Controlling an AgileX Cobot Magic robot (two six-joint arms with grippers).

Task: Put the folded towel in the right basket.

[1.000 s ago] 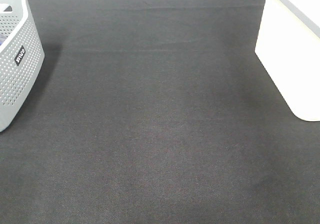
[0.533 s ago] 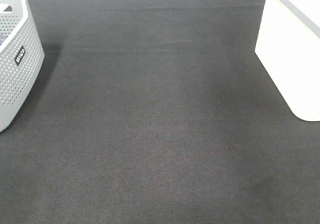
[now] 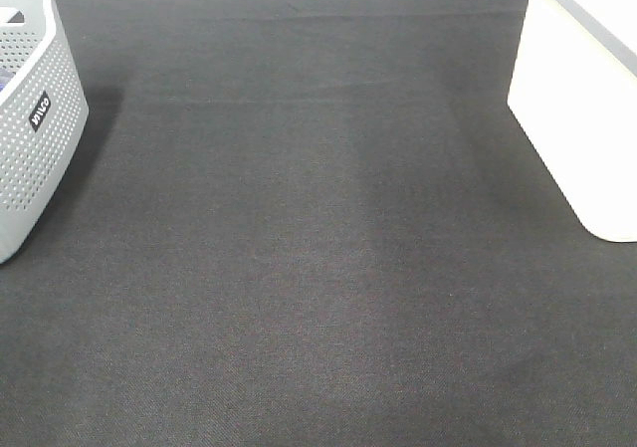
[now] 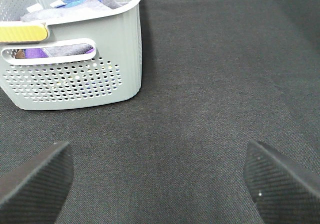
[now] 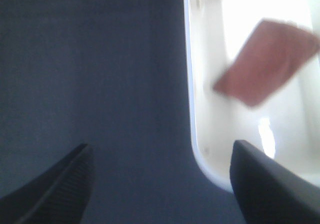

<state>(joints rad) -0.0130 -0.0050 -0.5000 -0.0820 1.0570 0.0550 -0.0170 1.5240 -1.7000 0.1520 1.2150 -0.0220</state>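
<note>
The rust-brown folded towel [image 5: 262, 62] lies inside the white basket [image 5: 200, 109], seen blurred in the right wrist view. My right gripper [image 5: 160, 184] is open and empty above the basket's near rim and the dark mat. The white basket [image 3: 577, 118] also stands at the right edge of the exterior high view, where the towel is hidden. My left gripper [image 4: 160, 184] is open and empty over the mat, in front of the grey perforated basket [image 4: 75, 74]. Neither gripper shows in the exterior high view.
The grey perforated basket [image 3: 30, 118] with a black label stands at the left edge and holds several folded cloths [image 4: 75, 4]. A dark mat [image 3: 318, 248] covers the table between the two baskets.
</note>
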